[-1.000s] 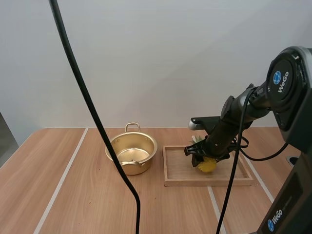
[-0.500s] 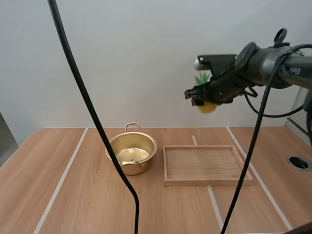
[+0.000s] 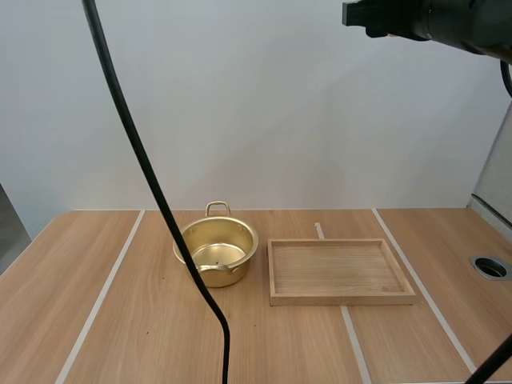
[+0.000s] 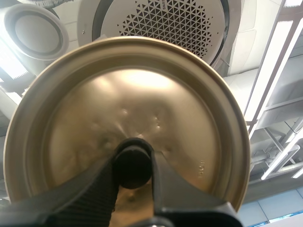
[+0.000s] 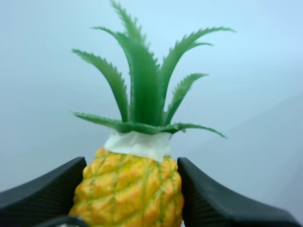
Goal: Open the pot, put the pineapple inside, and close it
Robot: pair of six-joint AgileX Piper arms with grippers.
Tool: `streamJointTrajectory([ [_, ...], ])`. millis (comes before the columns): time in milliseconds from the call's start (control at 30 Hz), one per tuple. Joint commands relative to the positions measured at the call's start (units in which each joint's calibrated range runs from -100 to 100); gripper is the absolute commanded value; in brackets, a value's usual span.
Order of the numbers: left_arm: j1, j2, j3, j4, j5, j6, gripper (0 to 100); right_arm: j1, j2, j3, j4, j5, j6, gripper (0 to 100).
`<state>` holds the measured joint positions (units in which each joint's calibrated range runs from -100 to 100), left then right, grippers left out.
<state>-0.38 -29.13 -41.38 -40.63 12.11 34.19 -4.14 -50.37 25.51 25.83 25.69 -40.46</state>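
Right wrist view: right gripper (image 5: 130, 172) clamped on the pineapple (image 5: 128, 191), leaves up. Left gripper (image 4: 133, 161) pinches the lid (image 4: 184, 118) by its knob (image 4: 134, 168). The pot (image 3: 216, 250) sits open beside the tray (image 3: 341, 300); bring the fruit down centred over it, release low.

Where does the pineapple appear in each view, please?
High view: right arm high above the tray.
Left wrist view: left hand grips the lid by its knob.
Right wrist view: pineapple pinched between the right hand fingers.
Shared landmark: the right arm, carrying it.
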Motion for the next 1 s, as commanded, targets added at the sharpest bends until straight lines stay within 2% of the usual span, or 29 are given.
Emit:
streamJointTrajectory([
  [0,-0.07,-0.04,-0.20,-0.23,0.08,0.14,0,-0.28,-0.30,-0.20,0.76,-0.57,-0.49,0],
  [100,-0.07,-0.04,-0.20,-0.23,0.08,0.14,0,-0.21,0.63,-0.51,4.57,0.66,-0.49,0],
  [167,-0.07,-0.04,-0.20,-0.23,0.08,0.14,0,-0.03,2.22,-1.98,8.82,7.43,-2.93,0],
  [267,-0.07,-0.04,-0.20,-0.23,0.08,0.14,0,1.32,7.34,-7.58,17.52,27.50,-13.59,0],
  [367,-0.07,-0.04,-0.20,-0.23,0.64,0.17,0,2.85,13.45,-12.22,22.05,42.43,-15.85,0],
  [433,-0.07,-0.30,-0.20,-0.23,1.08,0.76,0,4.11,17.08,-14.75,23.04,48.40,-15.85,0],
  [633,-0.07,-1.57,-0.20,-0.23,7.02,4.27,0,8.57,27.36,-17.94,21.46,57.40,-15.85,0],
  [967,-0.07,-2.08,-0.20,-0.23,8.64,5.09,0,15.79,38.72,-17.98,6.74,59.88,-17.45,0],
])
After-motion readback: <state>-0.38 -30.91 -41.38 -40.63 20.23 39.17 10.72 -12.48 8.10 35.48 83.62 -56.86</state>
